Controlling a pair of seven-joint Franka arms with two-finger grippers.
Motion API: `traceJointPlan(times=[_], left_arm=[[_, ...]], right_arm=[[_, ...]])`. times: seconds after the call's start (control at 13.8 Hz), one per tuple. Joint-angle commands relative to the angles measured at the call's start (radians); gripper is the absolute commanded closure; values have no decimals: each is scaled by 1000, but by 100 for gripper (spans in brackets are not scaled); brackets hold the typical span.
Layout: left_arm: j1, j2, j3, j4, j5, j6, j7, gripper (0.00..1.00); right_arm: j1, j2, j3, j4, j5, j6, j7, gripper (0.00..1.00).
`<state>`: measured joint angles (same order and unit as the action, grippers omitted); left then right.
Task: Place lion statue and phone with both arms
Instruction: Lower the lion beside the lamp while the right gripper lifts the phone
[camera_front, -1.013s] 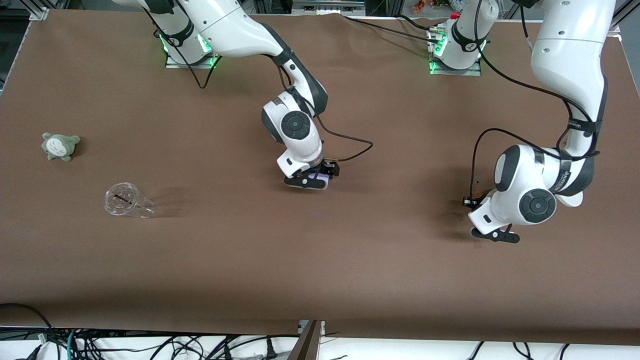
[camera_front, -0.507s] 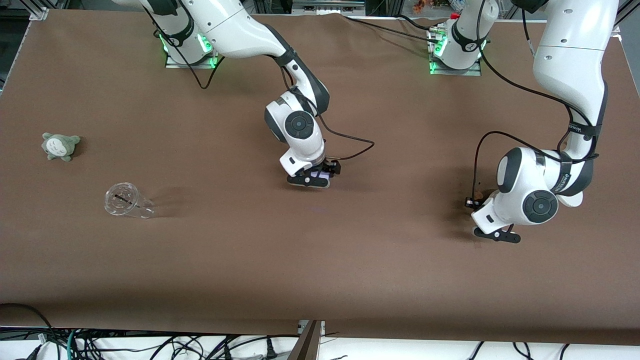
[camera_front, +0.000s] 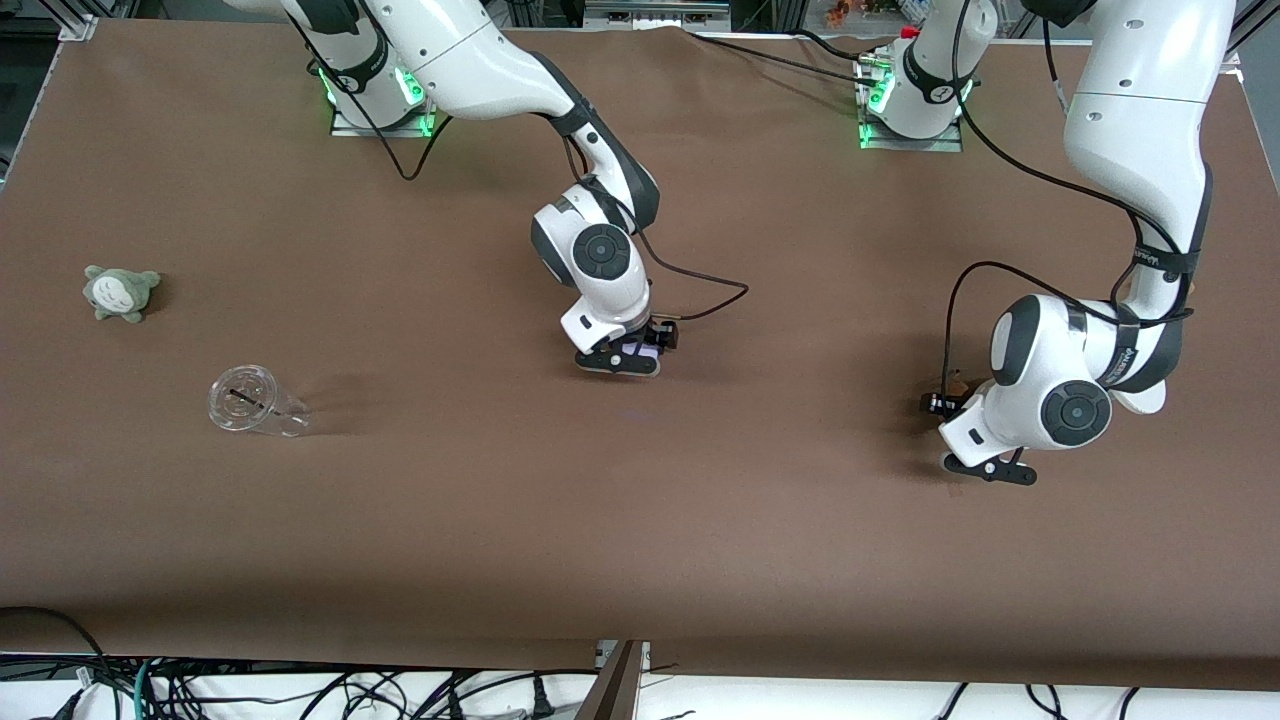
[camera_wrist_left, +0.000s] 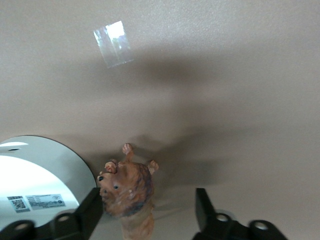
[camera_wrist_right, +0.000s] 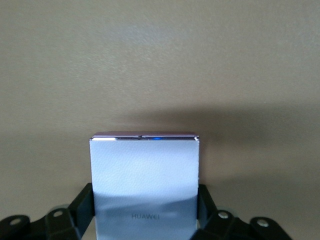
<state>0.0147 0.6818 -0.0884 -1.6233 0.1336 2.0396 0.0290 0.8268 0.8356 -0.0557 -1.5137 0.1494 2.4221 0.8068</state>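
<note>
The orange-brown lion statue (camera_wrist_left: 127, 187) is on the table between the fingers of my left gripper (camera_wrist_left: 148, 212). It leans against one finger (camera_wrist_left: 92, 210), and a gap separates it from the other, so the gripper is open. In the front view a bit of the lion (camera_front: 957, 381) shows beside the left gripper (camera_front: 945, 397), low at the left arm's end of the table. My right gripper (camera_wrist_right: 145, 212) is shut on the lavender phone (camera_wrist_right: 145, 170), with a finger on each side edge. In the front view the phone (camera_front: 636, 353) hangs in the right gripper (camera_front: 648, 345) over the table's middle.
A grey-green plush (camera_front: 122, 291) and a clear plastic cup (camera_front: 250, 402) lying on its side are at the right arm's end of the table. A small piece of clear tape (camera_wrist_left: 114, 43) is stuck to the brown table (camera_front: 640, 520) near the lion.
My right gripper has shifted a little toward the left arm's end with the phone in it. My left hand has shifted slightly by the lion.
</note>
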Motion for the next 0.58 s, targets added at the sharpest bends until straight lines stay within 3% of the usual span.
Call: traceJointPlan(times=[0.0, 0.29, 0.51], left_arm=[[-1, -21, -4, 9, -19, -7, 28, 0], [-1, -126, -7, 10, -8, -9, 28, 0], [-12, -218, -17, 13, -6, -51, 28, 0]], right_arm=[[9, 16, -10, 15, -22, 5, 2, 56], [-37, -1, -39, 15, -39, -5, -82, 56], [-164, -24, -41, 15, -33, -61, -249, 56]])
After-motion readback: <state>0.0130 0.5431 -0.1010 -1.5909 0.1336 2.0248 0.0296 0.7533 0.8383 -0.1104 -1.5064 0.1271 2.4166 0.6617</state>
